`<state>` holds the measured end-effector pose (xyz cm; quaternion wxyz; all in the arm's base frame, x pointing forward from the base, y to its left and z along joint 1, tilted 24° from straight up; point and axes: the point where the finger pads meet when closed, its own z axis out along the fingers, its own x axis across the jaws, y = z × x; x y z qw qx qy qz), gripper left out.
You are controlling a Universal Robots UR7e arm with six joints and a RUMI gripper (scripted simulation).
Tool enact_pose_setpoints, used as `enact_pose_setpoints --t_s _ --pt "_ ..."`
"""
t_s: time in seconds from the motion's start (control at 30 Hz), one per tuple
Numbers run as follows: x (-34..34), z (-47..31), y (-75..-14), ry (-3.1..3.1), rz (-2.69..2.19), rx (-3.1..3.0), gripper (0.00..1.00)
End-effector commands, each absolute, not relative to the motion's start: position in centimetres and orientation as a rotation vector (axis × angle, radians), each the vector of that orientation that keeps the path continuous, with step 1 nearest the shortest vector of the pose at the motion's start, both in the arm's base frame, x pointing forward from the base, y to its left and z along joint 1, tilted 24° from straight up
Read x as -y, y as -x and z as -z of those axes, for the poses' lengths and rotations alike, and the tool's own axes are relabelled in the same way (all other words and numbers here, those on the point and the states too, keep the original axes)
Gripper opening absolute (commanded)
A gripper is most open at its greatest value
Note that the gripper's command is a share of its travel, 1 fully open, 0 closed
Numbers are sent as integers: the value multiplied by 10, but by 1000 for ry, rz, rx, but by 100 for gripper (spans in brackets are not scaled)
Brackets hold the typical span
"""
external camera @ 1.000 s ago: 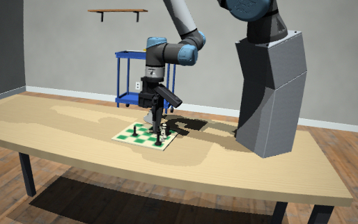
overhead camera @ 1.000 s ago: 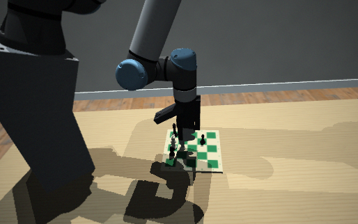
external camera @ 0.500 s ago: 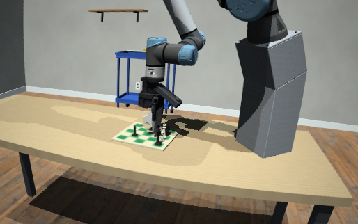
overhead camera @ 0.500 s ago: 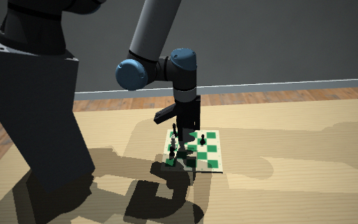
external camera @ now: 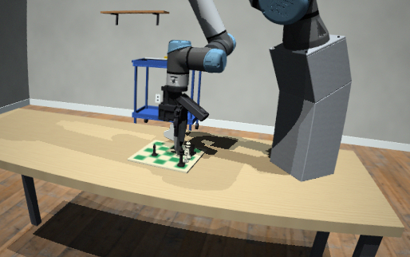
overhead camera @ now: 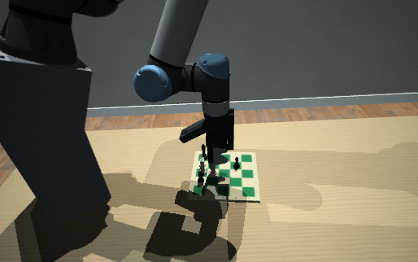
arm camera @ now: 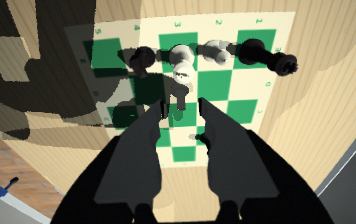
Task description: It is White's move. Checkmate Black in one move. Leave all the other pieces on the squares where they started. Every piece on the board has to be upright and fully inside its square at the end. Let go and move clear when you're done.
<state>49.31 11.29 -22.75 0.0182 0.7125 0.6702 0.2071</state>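
A small green and cream chessboard (overhead camera: 226, 176) lies on the table; it also shows in the exterior view (external camera: 165, 156) and the wrist view (arm camera: 190, 85). My gripper (arm camera: 180, 100) hangs low over the board with its fingers parted and nothing clamped. A white piece (arm camera: 181, 76) stands upright just at the fingertips, in the gap but free of both fingers. Behind it stand another white piece (arm camera: 180, 52), a third white piece (arm camera: 216, 51), a black piece (arm camera: 141, 58) and a tall black piece (arm camera: 265, 57). A lone black piece (overhead camera: 237, 163) stands on the board's far side.
The robot's dark pedestal (external camera: 311, 104) stands on the table to the right of the board. A blue cart (external camera: 159, 89) stands behind the table and a shelf (external camera: 135, 13) hangs on the wall. The arm's shadow covers part of the board.
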Motion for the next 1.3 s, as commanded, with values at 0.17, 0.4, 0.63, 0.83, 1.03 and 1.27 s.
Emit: enact_pose_setpoints --t_s 0.17,0.4,0.63,0.83,1.03,1.27 --pt "-104 196 -481 -2215 -644 -2080 22" --pt "-96 168 -472 -2215 -644 -2080 22" --pt "-93 157 -468 -2215 -644 -2080 22" --pt "-92 153 -466 -2215 -644 -2080 22" --pt "-92 153 -467 -2213 -644 -2081 100" --pt "-92 153 -467 -2213 -644 -2081 100"
